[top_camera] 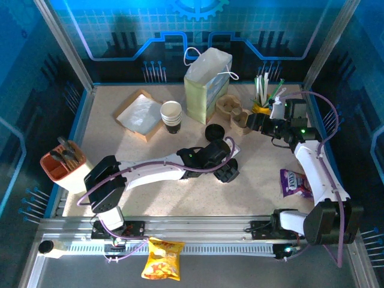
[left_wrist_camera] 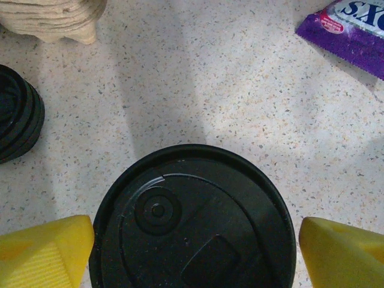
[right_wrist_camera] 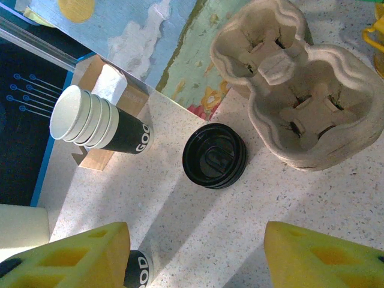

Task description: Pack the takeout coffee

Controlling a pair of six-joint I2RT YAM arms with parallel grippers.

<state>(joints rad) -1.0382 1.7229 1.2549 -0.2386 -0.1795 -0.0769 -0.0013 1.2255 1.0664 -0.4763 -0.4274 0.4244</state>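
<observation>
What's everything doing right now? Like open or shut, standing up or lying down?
takeout coffee: lid on, standing upright
left gripper: open, fingers either side of the coffee
right gripper: open, holding nothing
paper bag: standing upright
cup stack: upright, no lids on
lid stack: piled up, on no cup
purple snack bag: lying flat

The top camera is looking down from high behind the near edge of the bench [top_camera: 180, 198], taking in all of it. The left wrist camera is hanging very near over the coffee [left_wrist_camera: 192, 222], facing straight down. The right wrist camera is sitting farther up, tilting toward the lids [right_wrist_camera: 214, 156], cups [right_wrist_camera: 90, 120] and carrier [right_wrist_camera: 300, 102]. All 3 views are sharing the lids and carrier. The packet [top_camera: 295, 183] is showing from the top and left wrist.
</observation>
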